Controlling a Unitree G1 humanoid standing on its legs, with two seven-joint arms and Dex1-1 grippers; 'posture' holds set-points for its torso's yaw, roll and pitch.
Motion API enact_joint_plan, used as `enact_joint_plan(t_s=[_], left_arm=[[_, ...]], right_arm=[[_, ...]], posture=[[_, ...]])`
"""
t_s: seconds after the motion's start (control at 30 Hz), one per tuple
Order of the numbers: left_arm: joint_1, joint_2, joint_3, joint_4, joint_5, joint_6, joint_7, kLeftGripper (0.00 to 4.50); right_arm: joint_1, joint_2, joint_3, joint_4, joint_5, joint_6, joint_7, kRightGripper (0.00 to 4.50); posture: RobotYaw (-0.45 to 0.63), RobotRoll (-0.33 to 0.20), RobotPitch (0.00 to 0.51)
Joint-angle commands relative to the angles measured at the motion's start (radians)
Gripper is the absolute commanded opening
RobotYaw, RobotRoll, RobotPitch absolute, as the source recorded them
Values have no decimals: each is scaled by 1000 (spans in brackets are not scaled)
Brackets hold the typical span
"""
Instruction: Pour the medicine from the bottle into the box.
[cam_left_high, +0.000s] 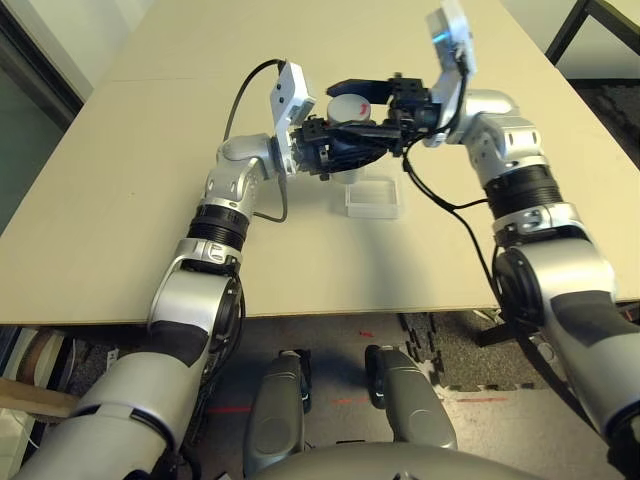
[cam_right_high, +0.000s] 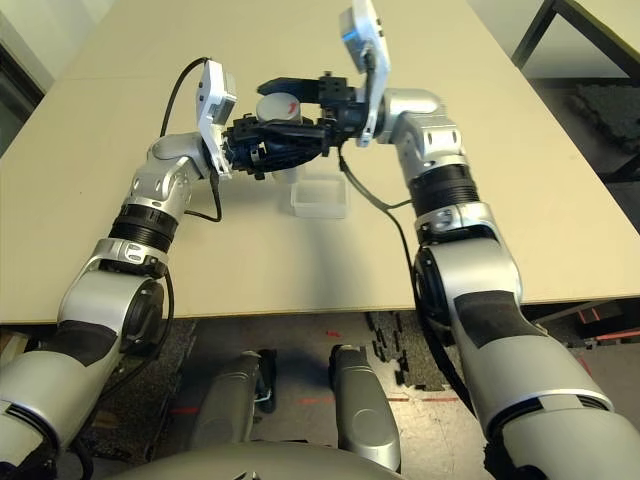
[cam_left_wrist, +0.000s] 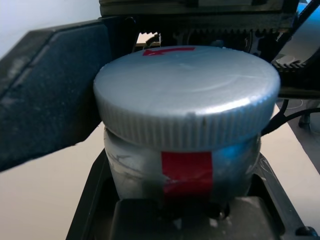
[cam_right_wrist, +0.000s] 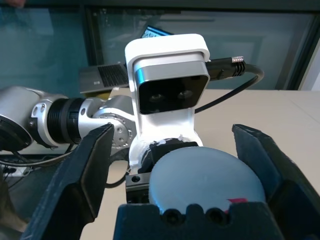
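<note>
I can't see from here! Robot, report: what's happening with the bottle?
Left gripper shut on bottle, above the table. Right gripper open, fingers either side of the cap. Cap on. Box waiting below, nothing in the way.

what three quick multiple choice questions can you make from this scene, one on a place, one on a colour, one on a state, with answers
1. Where is the clear box?
A. on the table below the two pincers
B. on the floor
C. held by the right pincer

2. What colour is the mark on the bottle?
A. green
B. red
C. yellow

3. How do the right pincer's fingers stand?
A. clamped tight on the cap
B. holding the box
C. spread, either side of the cap

Answers:
1 A, the box sits on the table under the raised bottle.
2 B, a red patch shows on the bottle's side, under the grey cap.
3 C, in the right wrist view a gap shows between the cap and the left finger; the left pincer grips the bottle.
</note>
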Motion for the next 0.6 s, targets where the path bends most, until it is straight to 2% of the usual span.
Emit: enact_joint_plan(t_s=[0.03, 0.6], left_arm=[[16, 9, -1, 11, 18, 29, 49, 2574], [29, 13, -11, -10, 12, 21, 35, 2574]], right_arm=[[-13, 3, 14, -10, -10, -21, 40, 4500], [-26, -14, -12, 51, -42, -55, -63, 4500]], posture=[[-90, 0, 147], [-95, 0, 145]])
